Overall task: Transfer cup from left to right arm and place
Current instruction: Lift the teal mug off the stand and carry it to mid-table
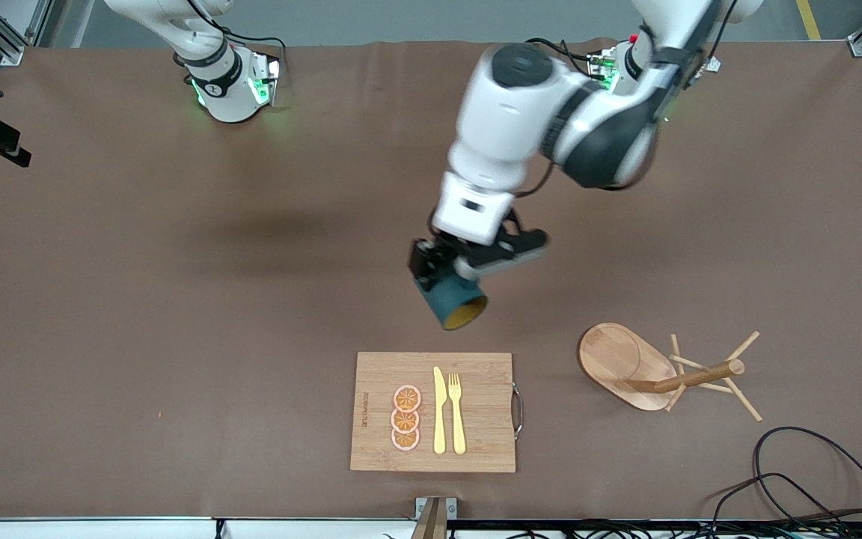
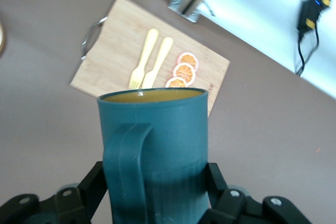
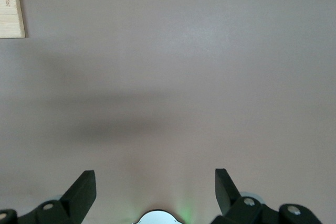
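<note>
Worktop (image 1: 139,299), covered in brown, carries everything. Left arm (image 1: 551,127) reaches from its base toward the middle of the worktop, and the left gripper (image 1: 450,266) hangs in the air over bare brown surface, its jaws clamped on the cup (image 1: 452,301). The cup is dark teal with a yellowish inside, tilted so its mouth points toward the front edge; in the left wrist view its handle (image 2: 123,166) faces the camera. Right gripper (image 3: 155,188) waits above bare worktop near the right arm's end, its jaws spread wide and holding nothing. Near the front edge lies a wooden cutting board (image 1: 476,374) with a knife (image 1: 439,412), a fork (image 1: 456,413) and three orange slices (image 1: 405,418). Toward the left arm's end rests a wooden mug rack (image 1: 663,370), standing upright.
</note>
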Tool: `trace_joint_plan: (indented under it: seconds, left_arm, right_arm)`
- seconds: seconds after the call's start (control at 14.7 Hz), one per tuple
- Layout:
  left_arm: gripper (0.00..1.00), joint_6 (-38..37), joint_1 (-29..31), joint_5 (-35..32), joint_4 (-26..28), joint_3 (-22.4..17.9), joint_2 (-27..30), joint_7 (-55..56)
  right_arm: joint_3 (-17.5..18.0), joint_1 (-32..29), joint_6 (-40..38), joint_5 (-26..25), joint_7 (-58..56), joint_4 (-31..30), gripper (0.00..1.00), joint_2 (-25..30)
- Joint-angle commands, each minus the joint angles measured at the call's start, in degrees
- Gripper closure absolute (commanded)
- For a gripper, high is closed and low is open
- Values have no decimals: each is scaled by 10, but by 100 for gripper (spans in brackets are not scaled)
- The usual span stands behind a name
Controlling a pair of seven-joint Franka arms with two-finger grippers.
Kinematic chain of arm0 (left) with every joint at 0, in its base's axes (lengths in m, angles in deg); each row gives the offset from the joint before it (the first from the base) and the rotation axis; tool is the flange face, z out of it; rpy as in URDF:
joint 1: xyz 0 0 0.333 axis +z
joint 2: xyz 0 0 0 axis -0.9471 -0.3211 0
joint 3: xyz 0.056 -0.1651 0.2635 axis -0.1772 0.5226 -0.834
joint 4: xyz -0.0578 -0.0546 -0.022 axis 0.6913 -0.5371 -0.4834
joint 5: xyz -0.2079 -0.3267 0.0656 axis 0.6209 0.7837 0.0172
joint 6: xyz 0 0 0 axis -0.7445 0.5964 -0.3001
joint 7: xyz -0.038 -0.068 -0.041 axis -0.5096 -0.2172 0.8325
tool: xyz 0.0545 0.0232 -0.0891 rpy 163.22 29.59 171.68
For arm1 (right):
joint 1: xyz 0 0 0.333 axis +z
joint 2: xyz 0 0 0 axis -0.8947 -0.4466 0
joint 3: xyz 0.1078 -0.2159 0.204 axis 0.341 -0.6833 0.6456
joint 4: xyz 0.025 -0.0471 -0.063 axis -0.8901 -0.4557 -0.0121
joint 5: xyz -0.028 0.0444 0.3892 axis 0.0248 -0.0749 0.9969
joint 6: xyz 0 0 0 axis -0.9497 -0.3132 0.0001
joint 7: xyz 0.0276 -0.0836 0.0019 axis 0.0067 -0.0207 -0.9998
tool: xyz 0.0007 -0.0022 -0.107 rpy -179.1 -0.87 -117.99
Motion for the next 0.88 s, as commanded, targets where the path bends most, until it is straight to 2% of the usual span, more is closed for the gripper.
trace_joint_plan:
  seconds: [0.0,0.2,0.34,0.48,0.82]
  left_arm:
    - [79,38,-48,-147,0,-6,-32,51]
    - [80,51,-108,-305,3,-6,-70,118]
    - [80,50,-146,-459,3,-7,-106,191]
    - [80,44,-175,-585,16,-7,-131,281]
    - [80,-30,-223,-819,40,-11,-194,436]
  right_arm:
    - [2,-3,1,1,-7,-5,0,6]
    - [2,-2,1,0,-7,-3,0,6]
    - [2,-3,1,0,-7,0,0,6]
    - [2,-3,1,-2,-3,1,0,6]
    - [1,-6,1,-4,0,0,0,-3]
